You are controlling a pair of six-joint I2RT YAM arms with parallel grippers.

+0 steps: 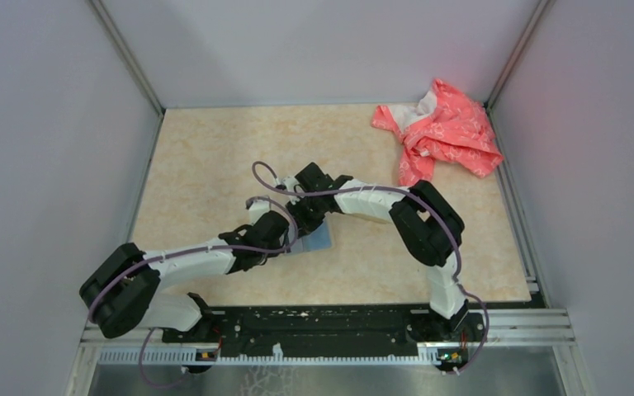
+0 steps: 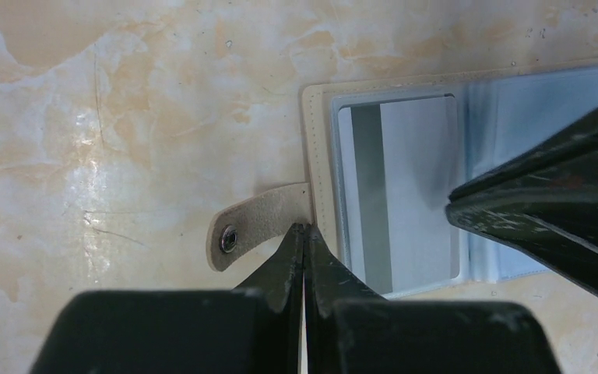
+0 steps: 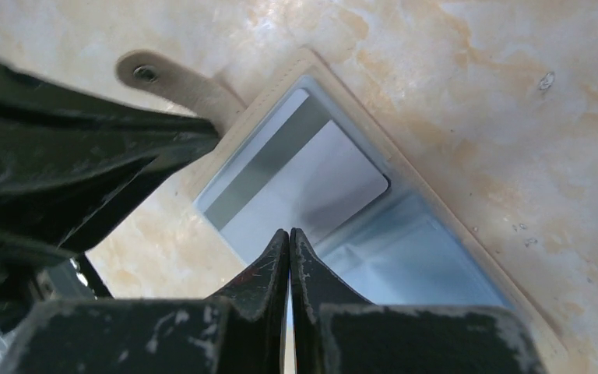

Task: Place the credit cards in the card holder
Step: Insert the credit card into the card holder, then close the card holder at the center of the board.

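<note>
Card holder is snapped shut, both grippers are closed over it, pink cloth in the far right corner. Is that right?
Not quite: the card holder is open, not snapped shut; the left wrist view shows its strap loose and a striped card inside. The left gripper and right gripper are closed over it, and the pink cloth is in the far right corner.

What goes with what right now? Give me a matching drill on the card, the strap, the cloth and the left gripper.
Things:
1. card
2. strap
3. cloth
4. left gripper

States or places:
A. far right corner of the table
B. shut, tips at the strap's root
C. in the holder, behind clear plastic
D. unsnapped, flat on the table

Pairs: 1-C, 2-D, 3-A, 4-B
</note>
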